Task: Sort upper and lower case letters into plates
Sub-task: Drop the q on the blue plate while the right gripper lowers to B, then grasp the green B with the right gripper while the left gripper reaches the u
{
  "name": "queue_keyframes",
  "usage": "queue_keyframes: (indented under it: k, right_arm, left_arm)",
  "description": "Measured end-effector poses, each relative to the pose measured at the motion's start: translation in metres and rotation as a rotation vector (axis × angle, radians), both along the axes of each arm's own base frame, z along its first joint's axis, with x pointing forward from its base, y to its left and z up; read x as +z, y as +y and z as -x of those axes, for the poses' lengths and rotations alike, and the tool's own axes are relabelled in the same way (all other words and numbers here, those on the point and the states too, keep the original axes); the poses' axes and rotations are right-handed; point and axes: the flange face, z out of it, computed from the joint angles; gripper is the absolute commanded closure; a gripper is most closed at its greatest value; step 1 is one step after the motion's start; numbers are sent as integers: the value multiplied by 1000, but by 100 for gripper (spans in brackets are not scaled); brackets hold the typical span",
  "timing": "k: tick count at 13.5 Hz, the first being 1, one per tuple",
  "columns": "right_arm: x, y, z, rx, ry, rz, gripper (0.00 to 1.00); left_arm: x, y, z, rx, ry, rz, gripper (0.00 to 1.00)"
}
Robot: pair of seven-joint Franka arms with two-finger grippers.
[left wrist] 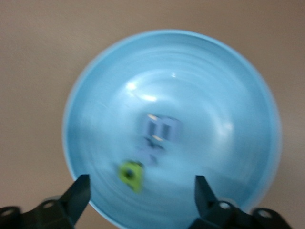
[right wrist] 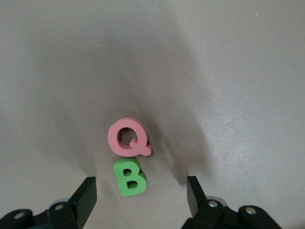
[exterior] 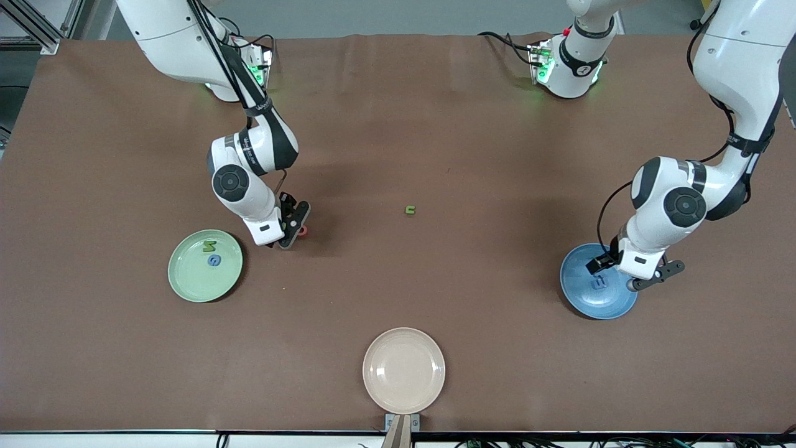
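My right gripper (exterior: 293,227) is open and low over the table beside the pale green plate (exterior: 186,283). In the right wrist view the red Q (right wrist: 127,137) and the green B (right wrist: 129,177) lie one beyond the other on the cloth, the B just ahead of the open gripper (right wrist: 140,193). The Q's edge shows in the front view (exterior: 303,231). The green plate holds the green N (exterior: 209,246) and the blue G (exterior: 214,261). My left gripper (exterior: 627,274) is open over the blue plate (exterior: 584,302), which holds the blue m (left wrist: 162,128), a blurred blue letter (left wrist: 147,153) and a small green letter (left wrist: 131,174). The green n (exterior: 410,210) lies mid-table.
A cream-beige plate (exterior: 404,398) with nothing on it sits at the table edge nearest the front camera. Brown cloth covers the table. Both arm bases stand along the edge farthest from the front camera.
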Motion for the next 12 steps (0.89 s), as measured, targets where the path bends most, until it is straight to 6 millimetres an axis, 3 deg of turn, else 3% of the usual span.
queue_keyframes:
  k: [2,4,7,10,12]
  right_arm:
    - [-2,2,0,4,-5,-1,28]
    - [-6,3,1,8,-11,-1,44]
    - [-7,4,0,8,-20,-2,96]
    - [-5,2,-2,4,-25,-3,100]
    - [-5,0,-2,1,-12,1,100]
  left_arm:
    - [22,-66,9,52,15,20,0]
    - [36,-137,26,86,14,45,0]
    - [41,-245,59,149,2,79,1]
    - [36,-354,89,207,8,143,7]
    - [21,-393,99,298,22,157,11]
